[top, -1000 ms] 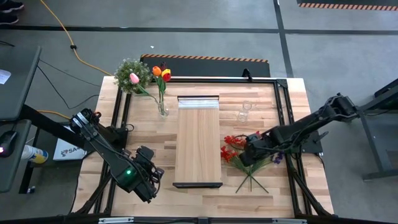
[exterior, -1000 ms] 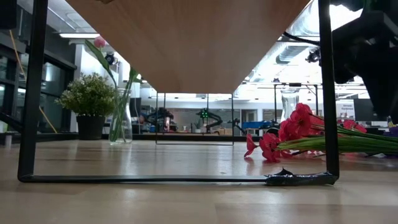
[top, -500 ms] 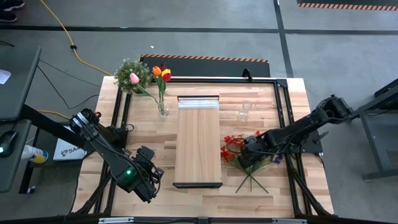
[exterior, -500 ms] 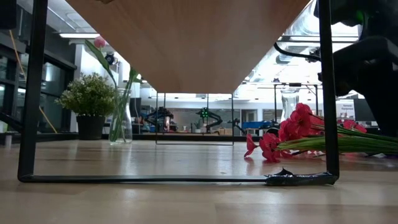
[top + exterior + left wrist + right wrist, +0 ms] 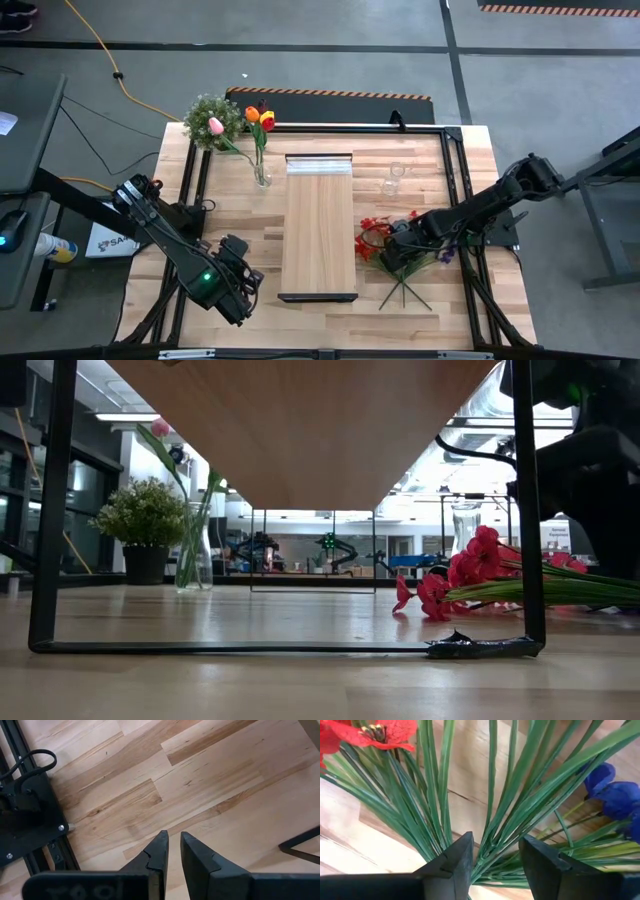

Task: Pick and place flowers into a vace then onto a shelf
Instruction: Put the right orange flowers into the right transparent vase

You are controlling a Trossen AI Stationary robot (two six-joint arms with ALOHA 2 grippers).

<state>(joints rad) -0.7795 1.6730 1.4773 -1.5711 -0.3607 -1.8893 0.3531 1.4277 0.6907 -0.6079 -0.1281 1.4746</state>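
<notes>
Your right gripper (image 5: 492, 855) is down in the loose flowers (image 5: 400, 255) lying on the tabletop (image 5: 470, 170) just beside the shelf (image 5: 320, 225), fingers (image 5: 455, 860) apart and straddling a fan of green stems where they converge, not gripped yet. Red blossoms (image 5: 375, 732) point toward the shelf, purple ones (image 5: 615, 790) to the other side. Main risk: you're over several stems at once, so closing here likely grabs a whole bundle or drags neighbours along, and thin stems can slip out on lift. An empty clear vase (image 5: 393, 180) stands near, easy to knock with trailing stems. The other vase (image 5: 262, 172) by the potted plant (image 5: 210, 118) already holds tulips. Left gripper (image 5: 172, 852) is parked over bare wood at the near left, fingers narrow, holding nothing
</notes>
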